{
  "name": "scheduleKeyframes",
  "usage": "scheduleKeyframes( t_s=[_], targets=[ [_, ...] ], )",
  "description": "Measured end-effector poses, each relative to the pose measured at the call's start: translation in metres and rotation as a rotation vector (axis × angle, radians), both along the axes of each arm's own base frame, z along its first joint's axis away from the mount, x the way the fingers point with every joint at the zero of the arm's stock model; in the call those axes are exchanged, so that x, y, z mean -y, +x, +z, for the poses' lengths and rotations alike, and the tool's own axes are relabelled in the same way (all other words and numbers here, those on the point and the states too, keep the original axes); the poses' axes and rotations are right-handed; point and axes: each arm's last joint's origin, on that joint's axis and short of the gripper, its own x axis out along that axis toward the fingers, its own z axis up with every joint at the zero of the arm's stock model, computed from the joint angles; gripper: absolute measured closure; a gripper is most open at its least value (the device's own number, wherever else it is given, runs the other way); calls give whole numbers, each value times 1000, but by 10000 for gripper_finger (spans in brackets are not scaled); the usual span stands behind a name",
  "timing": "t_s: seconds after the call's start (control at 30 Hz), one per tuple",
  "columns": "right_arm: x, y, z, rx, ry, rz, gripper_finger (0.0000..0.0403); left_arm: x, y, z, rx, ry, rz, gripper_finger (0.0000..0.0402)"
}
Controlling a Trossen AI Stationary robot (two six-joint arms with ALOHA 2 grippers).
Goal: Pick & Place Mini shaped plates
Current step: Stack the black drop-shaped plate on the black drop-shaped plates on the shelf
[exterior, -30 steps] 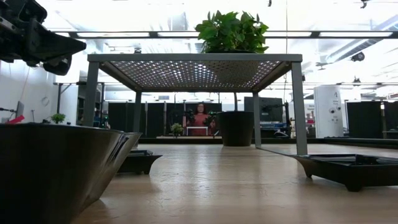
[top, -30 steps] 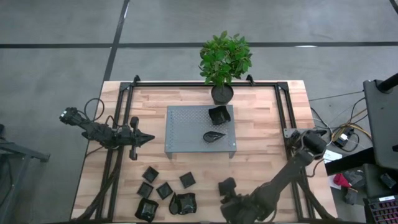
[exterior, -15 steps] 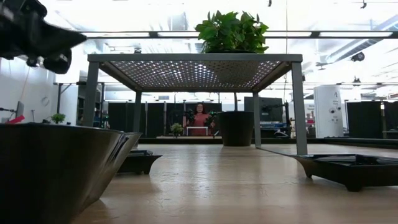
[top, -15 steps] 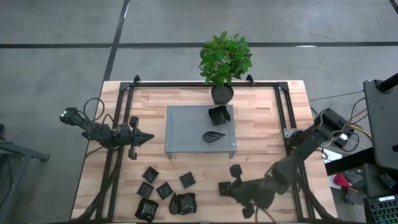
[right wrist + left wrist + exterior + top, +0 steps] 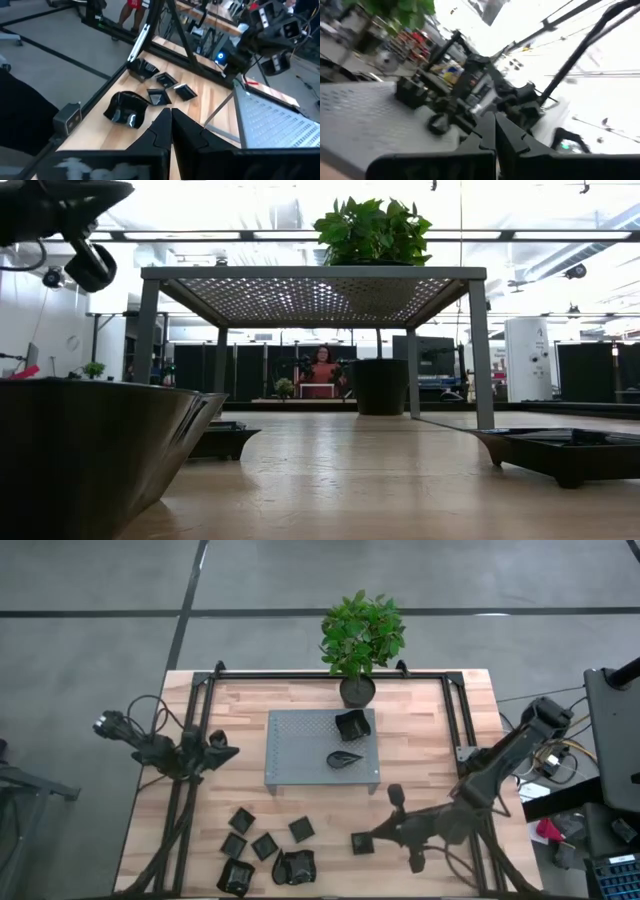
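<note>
Presently both grippers closed, empty: left gripper (image 5: 228, 752) at frame left, right gripper (image 5: 362, 840) lower centre. Mini plates (image 5: 262, 845) clustered lower left, two on platform (image 5: 300, 750). Likely light, stiff, slick; best pinched at rim.

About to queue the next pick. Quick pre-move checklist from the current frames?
1. Left gripper empty and shut, beside the grey perforated metal platform: ok.
2. Right gripper empty and shut, near the table's front edge: ok.
3. Free room on the platform: ok, only a black rounded-square dish and a black teardrop dish sit on it, both toward its right side.
4. Small black loose dishes on the light wooden table left to pick: ok, a cluster lies front-left.
5. Black plant pot clear of the arms: ok.
6. Dishes overlapping at the front edge: cannot tell.
</note>
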Motion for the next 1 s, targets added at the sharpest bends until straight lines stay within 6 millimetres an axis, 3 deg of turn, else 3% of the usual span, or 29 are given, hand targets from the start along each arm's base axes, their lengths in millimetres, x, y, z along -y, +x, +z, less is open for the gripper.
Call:
scheduleKeyframes(
  t_s=[0.17, 0.33, 0.47, 0.7, 1.0],
  targets=[
    [7, -8, -8, -20, 5, -5, 394, 10, 13, 1, -34, 11, -16, 401],
    [12, -13, -18, -42, 6, -13, 394, 28, 37, 26, -82, 97, -23, 401],
    [14, -15, -14, -25, 17, -11, 394, 50, 63, 50, -172, 164, -24, 401],
    [12, -17, -15, -42, 52, -17, 394, 90, 103, 87, -478, 311, 44, 401],
    [11, -19, -6, -12, 48, -1, 394, 149, 134, 111, -807, 440, 8, 400]
  ],
)
